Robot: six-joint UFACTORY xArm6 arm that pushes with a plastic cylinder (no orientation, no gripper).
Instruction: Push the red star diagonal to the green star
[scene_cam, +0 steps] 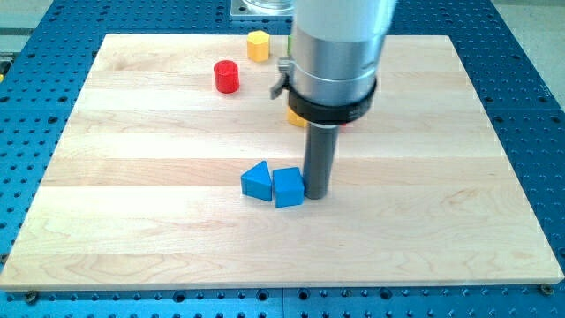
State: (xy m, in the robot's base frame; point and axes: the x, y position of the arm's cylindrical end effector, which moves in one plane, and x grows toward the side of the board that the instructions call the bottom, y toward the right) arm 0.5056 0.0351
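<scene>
The arm carries no pincer, so there is nothing to stand apart, close or clamp; it ends in a straight dark rod below a wide, smooth silver cylinder with a black collar. The rod's tip [316, 194] rests on the board [424, 221] just right of the blue cube [288, 187], touching it or very nearly so; contact cannot be confirmed. The blue cube sits touching a blue triangular block [256, 180] on its left, both with matte faces and crisp edges, near the middle of the board. The board is pale wood, planked in lengthwise strips with fine grain, lying on a blue perforated metal base [530, 115]. Far left of the arm stands a red cylinder [227, 77], and farther back a yellow hexagonal block [257, 45], the two well apart from the blue pair. A yellow block [295, 117] shows only as a sliver at the left edge of the collar, its shape not determinable. A trace of red shows at the collar's right edge and a trace of green beside the silver cylinder's left side; whether these are the red star and green star cannot be told, as the arm hides them.
</scene>
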